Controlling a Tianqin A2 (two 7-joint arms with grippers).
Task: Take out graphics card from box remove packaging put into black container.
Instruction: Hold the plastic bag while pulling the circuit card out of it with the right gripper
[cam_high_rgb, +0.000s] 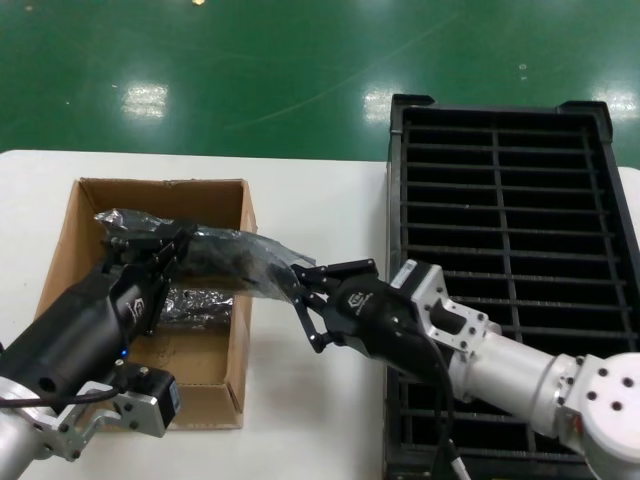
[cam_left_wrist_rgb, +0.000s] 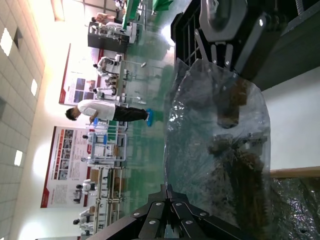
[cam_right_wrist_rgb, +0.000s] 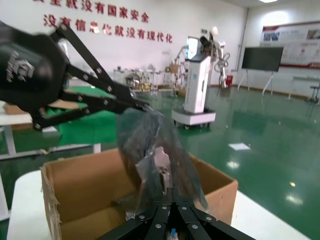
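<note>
The packaging (cam_high_rgb: 235, 255), a crinkled grey bag with the dark graphics card (cam_left_wrist_rgb: 240, 165) inside, hangs stretched over the right wall of the box (cam_high_rgb: 60, 250). My left gripper (cam_high_rgb: 180, 245) is shut on the bag's left end above the box. My right gripper (cam_high_rgb: 298, 280) is shut on the bag's right end, just outside the box. In the left wrist view the shut left gripper (cam_left_wrist_rgb: 167, 187) pinches the bag's edge (cam_left_wrist_rgb: 215, 125). In the right wrist view the right gripper (cam_right_wrist_rgb: 170, 200) grips the bag (cam_right_wrist_rgb: 150, 145), and the left gripper (cam_right_wrist_rgb: 140, 105) holds its far end. The black container (cam_high_rgb: 497, 130) stands at the right.
A second crinkled silver bag (cam_high_rgb: 195, 305) lies on the box floor. The white table (cam_high_rgb: 320, 200) shows between the box and the crate. My right arm reaches across the crate's near half. Green floor lies beyond the table.
</note>
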